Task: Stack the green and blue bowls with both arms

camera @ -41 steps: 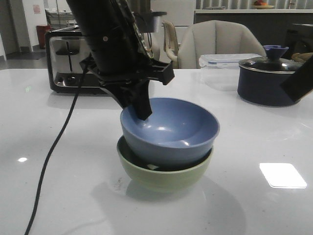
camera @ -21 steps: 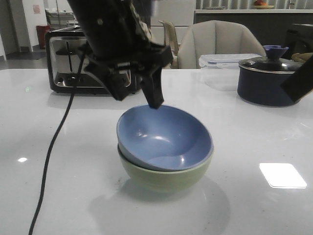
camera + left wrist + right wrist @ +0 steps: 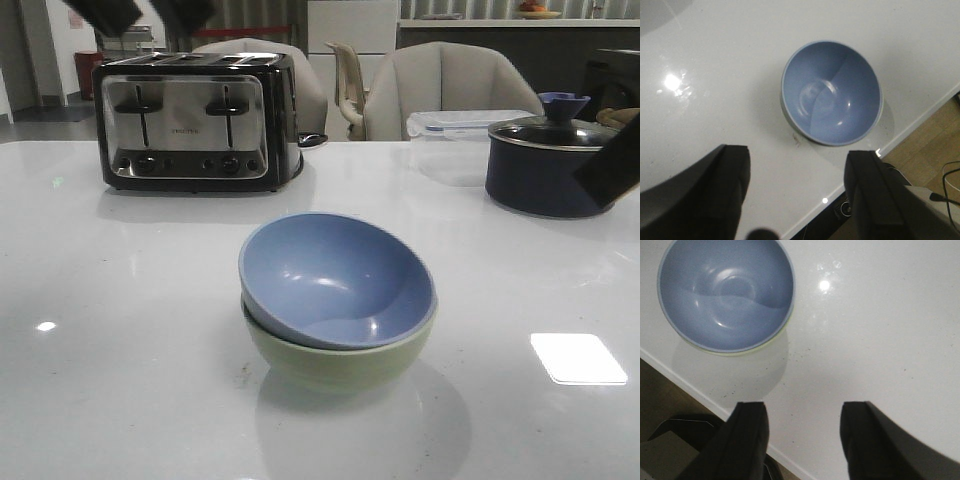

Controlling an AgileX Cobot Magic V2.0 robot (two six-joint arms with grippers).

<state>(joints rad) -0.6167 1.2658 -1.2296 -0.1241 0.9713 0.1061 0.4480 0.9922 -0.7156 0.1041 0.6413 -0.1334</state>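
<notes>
The dusty blue bowl (image 3: 335,280) sits nested inside the pale green bowl (image 3: 340,360) at the table's middle, tilted a little toward the right front. My left gripper (image 3: 143,10) is high at the top left, far from the bowls, with only its fingertips showing. In the left wrist view it (image 3: 799,152) is open and empty, with the blue bowl (image 3: 832,92) well beyond its fingers. My right gripper (image 3: 803,407) is open and empty, apart from the blue bowl (image 3: 725,292); a thin green rim (image 3: 771,341) shows under the bowl. Part of the right arm (image 3: 612,160) shows at the right edge.
A black-and-chrome toaster (image 3: 190,120) stands at the back left. A dark navy lidded pot (image 3: 545,165) and a clear lidded box (image 3: 465,130) stand at the back right. Chairs stand behind the table. The table's front edge (image 3: 690,387) is close to the bowls.
My left gripper opened, let go of the blue bowl's rim and rose up and to the left. The blue bowl settled into the green bowl.
</notes>
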